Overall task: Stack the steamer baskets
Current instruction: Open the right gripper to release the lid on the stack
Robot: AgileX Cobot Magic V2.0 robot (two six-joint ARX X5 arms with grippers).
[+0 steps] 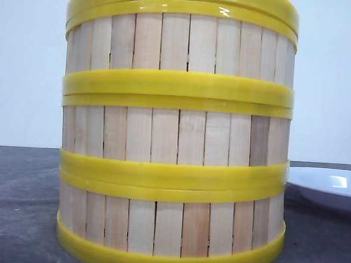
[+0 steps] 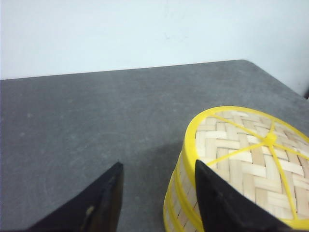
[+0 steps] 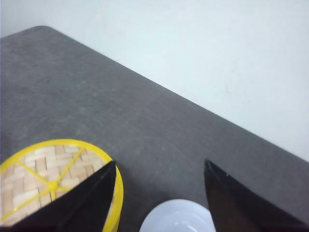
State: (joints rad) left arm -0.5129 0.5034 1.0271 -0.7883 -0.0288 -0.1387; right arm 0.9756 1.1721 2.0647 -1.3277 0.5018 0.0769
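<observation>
three steamer baskets [image 1: 175, 137] stand stacked in one column on the dark grey table [image 1: 16, 205], capped by a woven lid [image 2: 251, 159], with a white plate [image 1: 330, 185] just beside the stack. the left gripper [image 2: 157, 193] hovers above the lid's edge, fingers apart and empty. the right gripper [image 3: 159, 193] hangs above the gap between lid and plate, also spread, holding nothing.

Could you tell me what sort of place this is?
Probably a lab test bench: a bare dark grey table against a plain white wall, holding only stacked steamer baskets and a white plate.
</observation>
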